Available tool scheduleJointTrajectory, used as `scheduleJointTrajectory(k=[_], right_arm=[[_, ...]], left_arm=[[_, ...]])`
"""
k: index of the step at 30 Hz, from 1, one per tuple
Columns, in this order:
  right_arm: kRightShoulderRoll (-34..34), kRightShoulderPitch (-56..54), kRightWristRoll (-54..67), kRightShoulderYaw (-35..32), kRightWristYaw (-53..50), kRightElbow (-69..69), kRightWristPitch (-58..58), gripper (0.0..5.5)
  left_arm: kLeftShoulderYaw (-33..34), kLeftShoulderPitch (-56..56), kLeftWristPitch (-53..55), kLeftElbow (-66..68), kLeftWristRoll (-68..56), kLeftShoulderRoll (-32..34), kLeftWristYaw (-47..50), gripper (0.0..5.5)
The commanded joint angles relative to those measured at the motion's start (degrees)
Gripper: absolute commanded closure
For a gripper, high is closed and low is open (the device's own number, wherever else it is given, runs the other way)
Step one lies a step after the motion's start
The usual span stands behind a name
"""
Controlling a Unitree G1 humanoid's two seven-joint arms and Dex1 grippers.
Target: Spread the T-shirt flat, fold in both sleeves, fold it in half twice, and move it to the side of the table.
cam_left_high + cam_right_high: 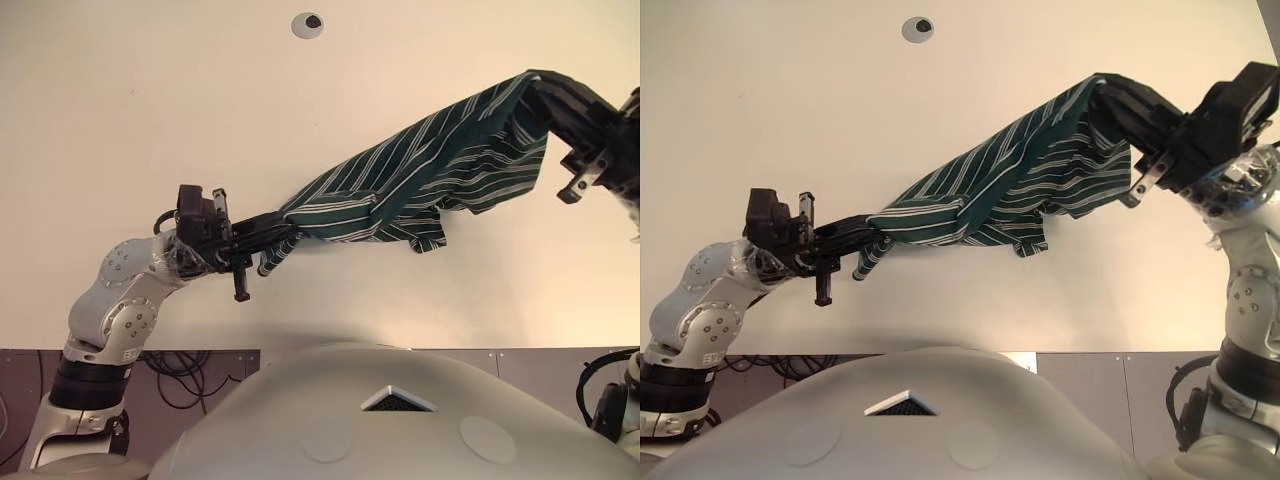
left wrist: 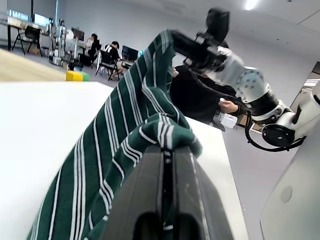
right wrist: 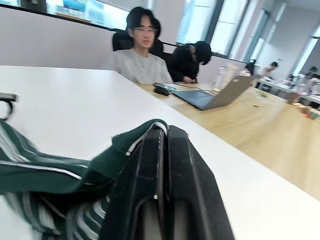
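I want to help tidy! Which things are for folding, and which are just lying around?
For the job: green white-striped cloth T-shirt; left jaws and right jaws, shut on it; white table.
Lying about: small round grey disc; yellow and green blocks.

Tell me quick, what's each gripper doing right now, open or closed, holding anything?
Left gripper: closed on one end of the T-shirt.
Right gripper: closed on the T-shirt's other end.

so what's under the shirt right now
White table shows around the shirt, which is stretched between the left gripper and right gripper. The patch right beneath the cloth is covered, so it can't be checked.
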Motion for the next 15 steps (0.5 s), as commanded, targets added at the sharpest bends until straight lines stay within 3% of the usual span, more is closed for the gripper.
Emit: scheduleJointTrajectory(k=[1, 6, 9, 15], right_arm=[[0.33, -2.75, 3.57, -0.83, -2.21, 1.01, 3.35, 5.50], [0.73, -1.60, 1.55, 1.04, -1.04, 2.03, 1.90, 5.50], [0.97, 0.29, 0.09, 2.82, 0.47, 1.31, 0.55, 5.50], [0.90, -0.56, 0.43, 3.84, -0.45, 0.27, 1.43, 5.50]], left_arm=[[4.72, -4.04, 5.64, 1.70, -6.25, -1.52, 2.93, 5.49], [2.08, -4.54, 4.17, 3.27, 3.29, -1.31, 0.95, 5.49], [-1.72, -3.73, 0.15, 5.36, 12.80, -1.95, 0.54, 4.89], [-2.33, -4.79, 0.16, 6.51, 16.53, -4.50, 1.40, 3.99]])
